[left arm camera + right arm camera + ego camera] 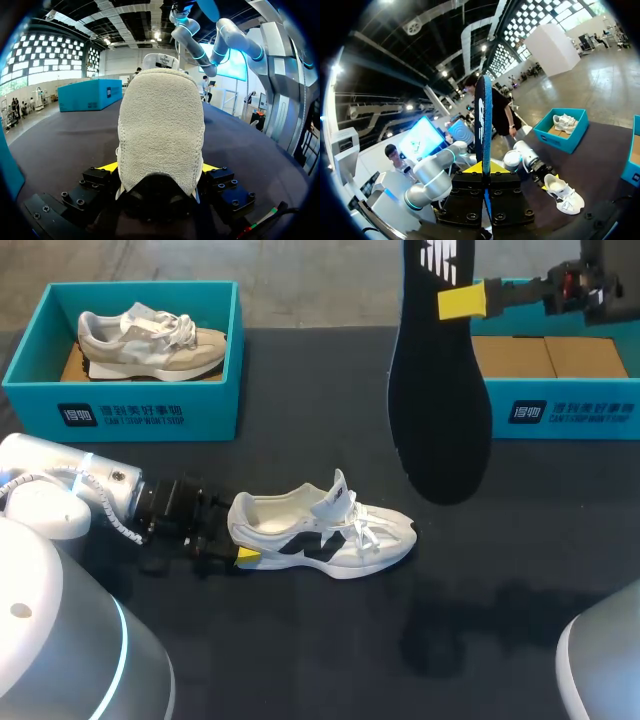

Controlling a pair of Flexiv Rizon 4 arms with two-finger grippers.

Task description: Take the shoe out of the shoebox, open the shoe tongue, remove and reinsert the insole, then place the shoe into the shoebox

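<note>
A white and navy shoe (325, 530) lies on its sole on the dark table, toe pointing right, tongue lifted. My left gripper (240, 545) is shut on its heel; in the left wrist view the fuzzy heel (161, 130) fills the gap between both yellow fingertips (108, 166). High above the table my right gripper (461, 302) is shut on the black insole (440, 390), which hangs toe down. In the right wrist view the insole (483, 120) stands edge-on between the fingers, with the shoe (564, 193) far below.
A teal shoebox (570, 410) with brown cardboard inside stands at the back right, under the right gripper. Another teal shoebox (140, 410) at the back left holds a beige shoe (150, 340). The tabletop in front of the white shoe is bare.
</note>
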